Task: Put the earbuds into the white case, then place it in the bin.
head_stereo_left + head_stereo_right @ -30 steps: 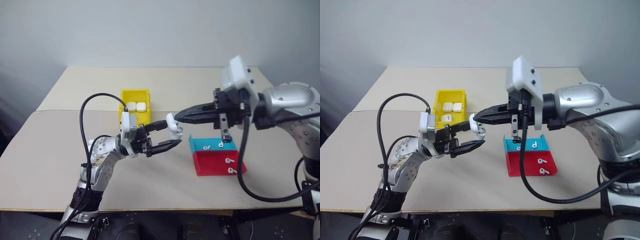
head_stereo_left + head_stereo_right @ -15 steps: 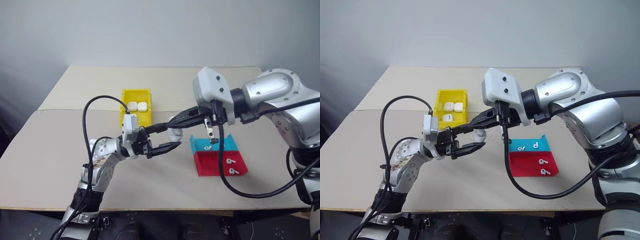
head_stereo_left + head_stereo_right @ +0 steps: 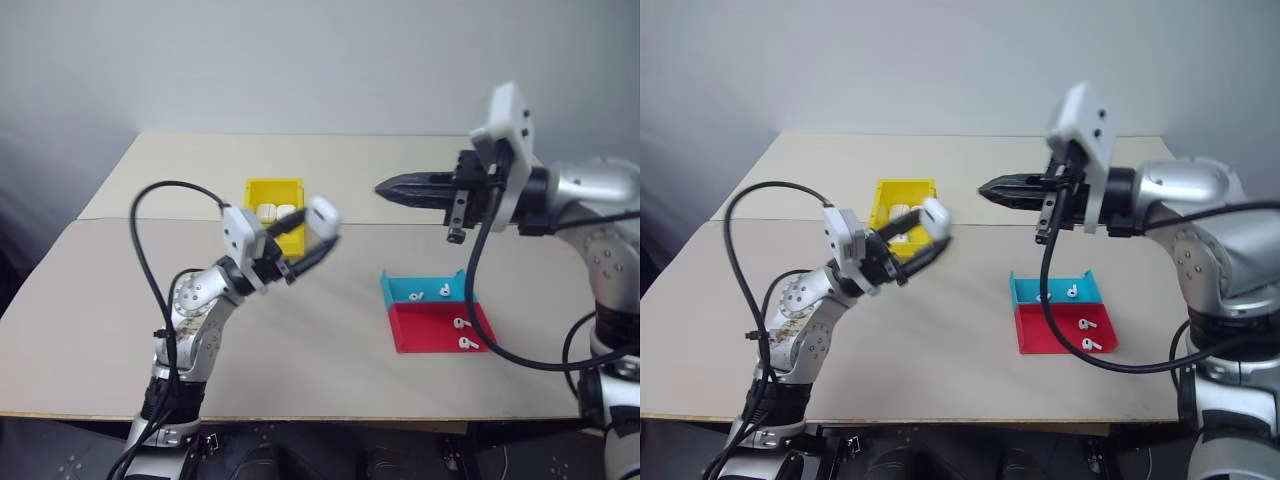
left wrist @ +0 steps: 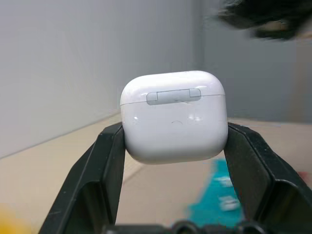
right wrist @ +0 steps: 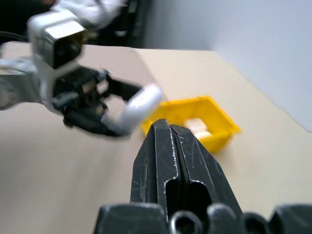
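Left gripper clamped on the white case, one black finger on each side, lid shut with the hinge facing the wrist camera. Case held in the air above the table, just in front of the yellow bin and slightly toward the robot's right of it. Three more white cases already lying in that bin. Right gripper pressed fully closed, empty, pointing level toward the left gripper from well apart, above the table behind the trays. Four earbuds left over: two in the teal tray, two in the red tray just in front of it.

Judging by the closed lid, loading step looks finished for this case; step in hand appears to be the carry to the bin. Next move likely calls for bringing the case over the bin's open top, lowering beside the other cases without knocking them, then opening the fingers. Risk: a glossy rounded shell slipping out of a side pinch.
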Available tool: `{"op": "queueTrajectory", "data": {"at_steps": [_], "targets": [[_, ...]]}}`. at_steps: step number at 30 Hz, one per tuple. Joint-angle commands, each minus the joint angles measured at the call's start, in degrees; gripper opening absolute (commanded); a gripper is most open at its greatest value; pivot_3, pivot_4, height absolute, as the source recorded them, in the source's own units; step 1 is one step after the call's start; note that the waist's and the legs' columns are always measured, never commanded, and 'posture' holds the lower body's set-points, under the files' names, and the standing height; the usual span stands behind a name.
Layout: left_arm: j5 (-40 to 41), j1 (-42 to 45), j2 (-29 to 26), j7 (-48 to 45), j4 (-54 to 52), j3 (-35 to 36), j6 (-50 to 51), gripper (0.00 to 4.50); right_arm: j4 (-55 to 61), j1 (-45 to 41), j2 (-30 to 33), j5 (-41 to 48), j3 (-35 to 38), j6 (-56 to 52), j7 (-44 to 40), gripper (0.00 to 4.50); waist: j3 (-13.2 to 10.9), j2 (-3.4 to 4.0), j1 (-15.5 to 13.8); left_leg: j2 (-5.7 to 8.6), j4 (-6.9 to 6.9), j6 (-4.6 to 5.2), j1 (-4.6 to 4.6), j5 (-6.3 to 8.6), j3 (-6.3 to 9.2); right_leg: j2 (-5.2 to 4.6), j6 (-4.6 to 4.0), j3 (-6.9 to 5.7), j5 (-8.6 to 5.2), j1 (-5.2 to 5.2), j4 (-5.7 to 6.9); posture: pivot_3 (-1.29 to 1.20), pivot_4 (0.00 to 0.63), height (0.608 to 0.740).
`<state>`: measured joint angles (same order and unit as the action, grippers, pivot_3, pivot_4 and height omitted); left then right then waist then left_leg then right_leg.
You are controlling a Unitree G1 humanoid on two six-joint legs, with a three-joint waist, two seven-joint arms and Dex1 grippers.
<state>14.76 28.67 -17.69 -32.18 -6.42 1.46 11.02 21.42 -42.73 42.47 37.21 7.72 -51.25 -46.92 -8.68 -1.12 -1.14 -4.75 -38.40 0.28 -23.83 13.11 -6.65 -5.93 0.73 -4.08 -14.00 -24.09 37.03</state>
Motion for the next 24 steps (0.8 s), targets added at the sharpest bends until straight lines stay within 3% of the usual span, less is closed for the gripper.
{"op": "queueTrajectory", "data": {"at_steps": [1, 4, 10, 14, 16, 21, 24], "targets": [[-7.77, 7.70, 0.34, 12.87, 6.91, 1.09, 6.73, 2.76, 6.55, 3.81, -3.23, 2.47, 2.83, -1.56, 6.63, 0.04, 0.00, 0.00, 0.02, 0.01, 0.01, 0.00, 0.00, 0.00, -0.03, -0.01, 0.01, 0.03, 0.01, -0.05, 0.03, 0.00, 0.150, 0.740], [-11.32, 14.78, 2.48, 19.80, 17.17, 0.97, 7.98, 2.76, 8.62, 5.13, -5.90, 3.29, 2.63, -2.82, 10.80, 0.04, 0.00, 0.00, 0.10, 0.02, 0.02, 0.00, -0.04, 0.00, 0.01, -0.01, 0.02, 0.00, 0.00, -0.08, 0.02, 0.00, 0.150, 0.740], [-15.31, 25.76, 4.04, 23.08, 38.22, -1.05, 4.63, 2.76, 8.98, 4.55, -6.67, 4.54, 1.71, -3.63, 14.09, 0.04, -0.02, -0.03, 0.37, 0.06, 0.03, 0.02, -0.11, 0.01, -0.04, -0.02, 0.04, -0.01, 0.01, -0.09, -0.09, 0.00, 0.150, 0.740], [-17.46, 28.69, 3.34, 23.73, 44.93, -2.18, 5.36, 4.11, 8.84, 5.01, -5.74, 3.87, 0.89, -3.08, 14.39, 0.00, -0.05, -0.08, 0.59, 0.06, 0.04, 0.02, -0.12, 0.01, -0.05, -0.02, 0.04, -0.01, 0.01, -0.13, -0.06, 0.00, 0.150, 0.740], [-17.23, 27.06, 2.28, 22.22, 41.65, -1.81, 3.75, 4.49, 9.22, 5.89, -4.88, 3.57, 0.74, -2.76, 14.23, 0.00, -0.05, -0.08, 0.65, 0.05, 0.05, 0.02, -0.12, 0.01, -0.05, -0.02, 0.04, -0.01, 0.01, -0.15, -0.05, 0.00, 0.150, 0.740], [-11.53, 18.69, -3.45, 12.20, 19.83, 0.65, 10.54, 4.49, 10.08, 9.38, -0.65, 3.53, 1.64, -2.66, 12.30, 0.00, -0.06, -0.09, 0.85, 0.03, 0.10, -0.02, -0.21, -0.01, -0.09, -0.02, 0.04, 0.02, 0.01, -0.24, -0.05, 0.00, 0.150, 0.740], [-3.24, 12.45, -9.46, 3.77, 4.05, 4.16, 19.12, 4.49, 9.96, 11.56, 2.23, 3.54, 2.05, -1.95, 10.00, 0.00, -0.06, -0.09, 0.92, 0.02, 0.07, -0.07, -0.21, -0.04, -0.09, -0.03, 0.04, 0.03, 0.01, -0.25, -0.02, 0.00, 0.150, 0.740]]}}
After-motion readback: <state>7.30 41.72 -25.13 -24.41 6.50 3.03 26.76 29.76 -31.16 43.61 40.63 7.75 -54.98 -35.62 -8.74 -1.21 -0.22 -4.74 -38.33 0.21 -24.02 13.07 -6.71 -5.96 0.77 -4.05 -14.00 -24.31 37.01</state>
